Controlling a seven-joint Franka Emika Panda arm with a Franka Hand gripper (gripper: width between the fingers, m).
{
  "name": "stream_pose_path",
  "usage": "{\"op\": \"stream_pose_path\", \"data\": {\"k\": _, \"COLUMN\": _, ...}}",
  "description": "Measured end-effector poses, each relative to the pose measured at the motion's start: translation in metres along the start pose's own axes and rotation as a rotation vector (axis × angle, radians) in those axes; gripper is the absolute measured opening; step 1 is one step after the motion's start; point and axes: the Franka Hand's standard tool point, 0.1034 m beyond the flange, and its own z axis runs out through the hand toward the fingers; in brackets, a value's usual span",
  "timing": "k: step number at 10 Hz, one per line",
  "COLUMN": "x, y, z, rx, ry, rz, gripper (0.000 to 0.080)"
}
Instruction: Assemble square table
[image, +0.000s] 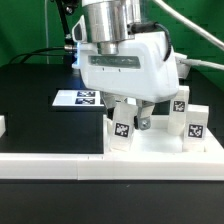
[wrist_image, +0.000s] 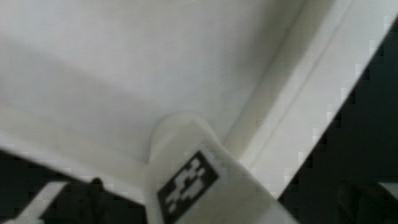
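Observation:
The square table's slab (image: 165, 148) lies flat at the front of the exterior view's right; in the wrist view its white face and raised rim (wrist_image: 143, 70) fill most of the picture. A tagged white leg post (image: 122, 128) leans to the right at the slab's corner on the exterior view's left, also seen in the wrist view (wrist_image: 199, 178). My gripper (image: 131, 117) hangs straight over this post, open, with one finger on each side. Dark gaps separate the post from the fingers (wrist_image: 63, 205). Two more tagged leg posts (image: 181, 104) (image: 196, 124) stand on the slab's far right.
The marker board (image: 78, 98) lies on the black table behind the gripper, on the exterior view's left. A long white rail (image: 50, 163) runs along the front edge. A small white part (image: 2, 126) shows at the left border.

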Motion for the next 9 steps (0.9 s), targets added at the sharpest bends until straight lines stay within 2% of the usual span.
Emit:
{"op": "stream_pose_path", "data": {"k": 1, "x": 0.0037, "y": 0.0008, "z": -0.0009, "rx": -0.024, "ry": 0.001, "rz": -0.270, "gripper": 0.0649}}
{"op": "stream_pose_path", "data": {"k": 2, "x": 0.0038, "y": -0.0010, "z": -0.0003, "rx": -0.036, "ry": -0.021, "rz": -0.409, "gripper": 0.0649}}
{"op": "stream_pose_path", "data": {"k": 3, "x": 0.0046, "y": -0.0014, "z": -0.0001, "rx": -0.034, "ry": -0.016, "rz": -0.377, "gripper": 0.0649}}
{"op": "stream_pose_path", "data": {"k": 5, "x": 0.0046, "y": -0.0009, "z": 0.0004, "rx": -0.035, "ry": -0.016, "rz": -0.352, "gripper": 0.0388}}
{"op": "stream_pose_path", "data": {"k": 6, "x": 0.0055, "y": 0.0027, "z": 0.0014, "rx": -0.042, "ry": -0.017, "rz": -0.277, "gripper": 0.0295}}
{"op": "stream_pose_path", "data": {"k": 9, "x": 0.0058, "y": 0.0033, "z": 0.0017, "rx": -0.041, "ry": -0.014, "rz": -0.063, "gripper": 0.0295}}
